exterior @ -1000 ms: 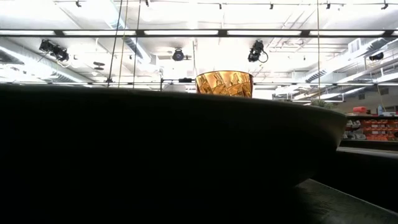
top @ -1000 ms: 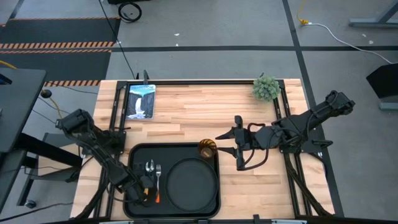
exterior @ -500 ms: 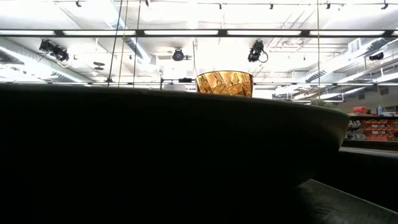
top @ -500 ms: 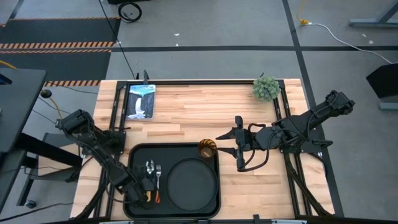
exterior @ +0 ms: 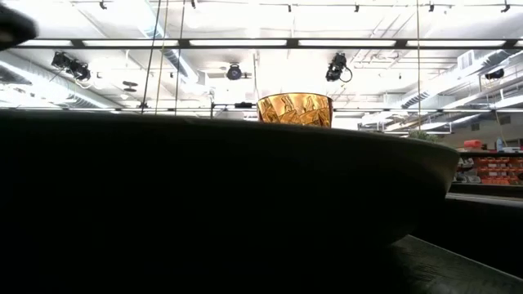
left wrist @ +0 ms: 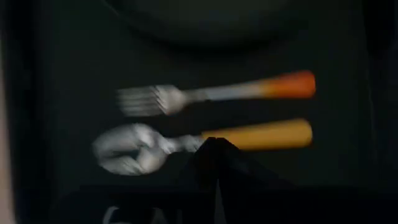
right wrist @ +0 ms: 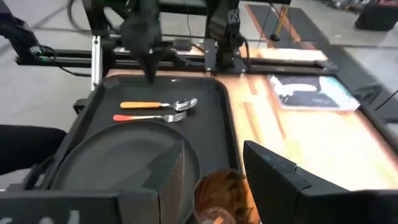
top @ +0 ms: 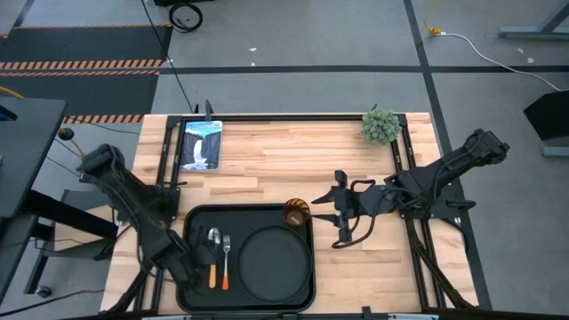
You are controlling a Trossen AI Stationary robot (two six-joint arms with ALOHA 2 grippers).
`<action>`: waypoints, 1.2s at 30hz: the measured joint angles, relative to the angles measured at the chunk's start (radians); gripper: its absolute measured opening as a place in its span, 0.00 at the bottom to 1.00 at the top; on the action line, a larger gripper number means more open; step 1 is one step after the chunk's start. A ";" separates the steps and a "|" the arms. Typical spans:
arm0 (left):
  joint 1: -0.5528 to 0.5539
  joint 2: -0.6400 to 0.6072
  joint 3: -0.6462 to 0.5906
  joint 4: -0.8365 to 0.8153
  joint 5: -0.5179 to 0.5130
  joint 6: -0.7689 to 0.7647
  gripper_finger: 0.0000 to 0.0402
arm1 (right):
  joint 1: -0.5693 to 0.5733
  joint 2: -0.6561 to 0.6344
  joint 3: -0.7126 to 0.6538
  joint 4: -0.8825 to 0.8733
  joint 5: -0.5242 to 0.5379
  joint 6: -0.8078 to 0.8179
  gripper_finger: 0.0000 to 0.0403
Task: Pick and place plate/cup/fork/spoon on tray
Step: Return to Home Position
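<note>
The black tray lies at the table's near edge. On it are the round black plate, the spoon and the fork, side by side left of the plate, orange handles toward the near edge. The amber cup stands at the tray's far right corner. Whether it is inside the rim, I cannot tell. My left gripper hovers shut above the spoon's handle, touching nothing. My right gripper is open just right of the cup, its fingers framing the cup in the right wrist view.
A small green plant stands at the far right of the table. A flat picture card lies at the far left. Bare wood lies between them and right of the tray. In the low view the cup shows above a dark rim.
My left gripper has risen from the near ends of the spoon's and fork's handles and drawn slightly left. Both handles now show uncovered, and the cutlery stays flat on the tray. My right gripper has sunk a little beside the cup.
</note>
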 joint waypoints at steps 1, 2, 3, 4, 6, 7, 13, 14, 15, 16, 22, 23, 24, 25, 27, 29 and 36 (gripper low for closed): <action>0.007 -0.031 -0.012 0.011 -0.035 0.008 0.03 | -0.004 -0.010 -0.029 0.024 -0.011 0.013 0.43; 0.014 -0.061 -0.026 0.026 -0.066 0.019 0.02 | -0.007 -0.021 -0.060 0.049 -0.014 0.022 0.43; 0.020 -0.093 -0.042 0.046 -0.093 0.035 0.02 | -0.010 -0.032 -0.092 0.079 -0.019 0.032 0.43; 0.028 -0.126 -0.061 0.071 -0.119 0.052 0.02 | -0.012 -0.045 -0.127 0.108 -0.023 0.036 0.43; 0.053 -0.187 -0.103 0.136 -0.149 0.096 0.02 | -0.016 -0.075 -0.193 0.164 -0.025 0.038 0.43; 0.068 -0.216 -0.125 0.173 -0.156 0.120 0.02 | -0.019 -0.096 -0.228 0.197 -0.026 0.038 0.43; 0.178 -0.376 -0.268 0.457 -0.180 0.288 0.02 | -0.043 -0.240 -0.445 0.390 -0.038 0.057 0.43; 0.195 -0.398 -0.290 0.504 -0.178 0.313 0.02 | -0.044 -0.268 -0.478 0.414 -0.038 0.068 0.43; 0.212 -0.422 -0.310 0.538 -0.172 0.336 0.02 | -0.045 -0.297 -0.508 0.427 -0.038 0.081 0.43; 0.229 -0.443 -0.327 0.568 -0.165 0.358 0.02 | -0.045 -0.325 -0.535 0.439 -0.037 0.091 0.43; 0.338 -0.583 -0.405 0.621 -0.158 0.438 0.02 | -0.063 -0.506 -0.658 0.440 -0.029 0.122 0.43; 0.356 -0.606 -0.415 0.628 -0.158 0.450 0.02 | -0.069 -0.536 -0.674 0.441 -0.029 0.119 0.43; 0.372 -0.631 -0.427 0.637 -0.158 0.458 0.02 | -0.076 -0.569 -0.693 0.440 -0.029 0.112 0.43; 0.386 -0.656 -0.444 0.657 -0.159 0.475 0.02 | -0.084 -0.601 -0.711 0.438 -0.028 0.101 0.43; 0.411 -0.705 -0.484 0.725 -0.159 0.506 0.02 | -0.101 -0.663 -0.745 0.442 -0.028 0.088 0.43; 0.431 -0.755 -0.541 0.818 -0.172 0.531 0.02 | -0.125 -0.724 -0.786 0.445 -0.028 0.081 0.43; 0.468 -0.905 -0.751 1.047 -0.225 0.533 0.02 | -0.244 -0.895 -0.913 0.461 -0.111 0.133 0.42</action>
